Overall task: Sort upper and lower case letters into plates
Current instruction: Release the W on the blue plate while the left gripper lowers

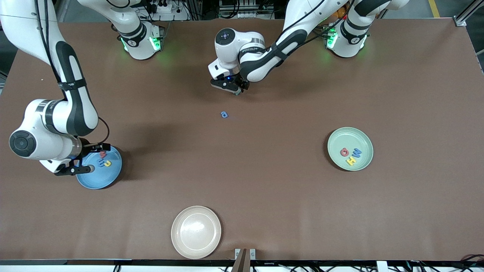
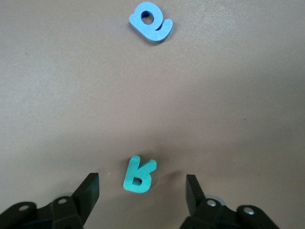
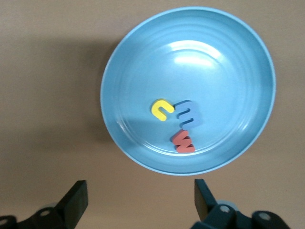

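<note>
Left claw (image 2: 142,191): jaws wide, straddling the teal letter (image 2: 138,175) on the worktop (image 1: 264,181), top centre of front frame.
Blue letter a (image 1: 224,114): just below it.
Right claw (image 3: 138,200): wide, empty, over the sky blue plate (image 1: 113,177), lower left.

Right-arm plate (image 3: 143,157): held three letters (image 3: 180,120).
Left-arm plate (image 1: 366,164): held three.
Table (image 1: 287,196): two letters (image 2: 139,174) between.

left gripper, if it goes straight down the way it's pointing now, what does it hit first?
Probably the teal letter: it lies on the table between the open fingers of the left gripper. The blue letter lies well off that line. Height above the table is unclear.
</note>
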Available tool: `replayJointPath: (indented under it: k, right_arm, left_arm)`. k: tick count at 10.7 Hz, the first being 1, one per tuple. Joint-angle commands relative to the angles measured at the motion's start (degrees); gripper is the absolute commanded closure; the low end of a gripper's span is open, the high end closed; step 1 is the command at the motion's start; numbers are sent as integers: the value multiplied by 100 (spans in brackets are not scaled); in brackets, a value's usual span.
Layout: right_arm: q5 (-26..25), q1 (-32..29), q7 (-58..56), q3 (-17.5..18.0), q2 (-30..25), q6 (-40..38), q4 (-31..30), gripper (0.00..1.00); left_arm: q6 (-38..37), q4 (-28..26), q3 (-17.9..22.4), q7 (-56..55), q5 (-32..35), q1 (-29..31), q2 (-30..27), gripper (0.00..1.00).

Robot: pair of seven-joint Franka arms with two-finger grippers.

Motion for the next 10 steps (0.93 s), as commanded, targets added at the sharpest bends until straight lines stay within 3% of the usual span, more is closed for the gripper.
replayJointPath:
  k: [1, 5, 10]
  right_arm:
    - [8, 104, 109, 18, -51, 10, -99, 0]
    - [8, 498, 961, 27, -42, -34, -117, 0]
    - [306, 798, 1112, 36, 2, -26, -108, 0]
  left_arm:
    - [107, 53, 46, -225, 219, -46, 61, 25]
    - [125, -70, 46, -383, 245, -99, 61, 28]
    - [134, -167, 46, -392, 342, -108, 61, 33]
